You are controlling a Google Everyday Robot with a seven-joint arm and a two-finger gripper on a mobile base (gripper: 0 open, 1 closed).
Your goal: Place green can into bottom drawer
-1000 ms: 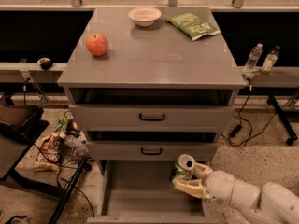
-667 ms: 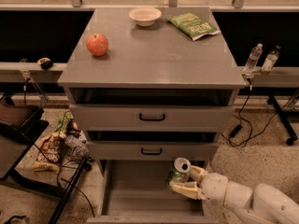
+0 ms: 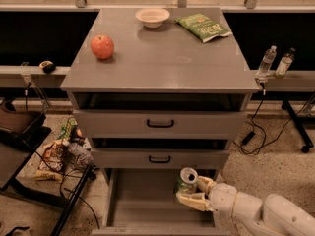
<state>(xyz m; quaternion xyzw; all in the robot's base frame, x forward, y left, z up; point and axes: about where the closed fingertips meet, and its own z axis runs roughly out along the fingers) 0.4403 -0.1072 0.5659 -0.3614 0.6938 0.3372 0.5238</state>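
The green can point(image 3: 186, 181) has a silver top tilted toward the camera. It is held in my gripper point(image 3: 195, 191), whose pale fingers point(image 3: 193, 201) close around it from the right. The can hangs over the right part of the bottom drawer point(image 3: 142, 200), which is pulled open below the two upper drawers. My white arm point(image 3: 261, 214) reaches in from the lower right.
On the cabinet top lie a red apple point(image 3: 102, 46), a white bowl point(image 3: 152, 16) and a green chip bag point(image 3: 203, 26). Two upper drawers with black handles point(image 3: 160, 124) are shut. Cables and clutter point(image 3: 64, 151) lie on the floor at left; bottles point(image 3: 266, 62) stand at right.
The gripper with the can has moved left and slightly down, further over the open bottom drawer.
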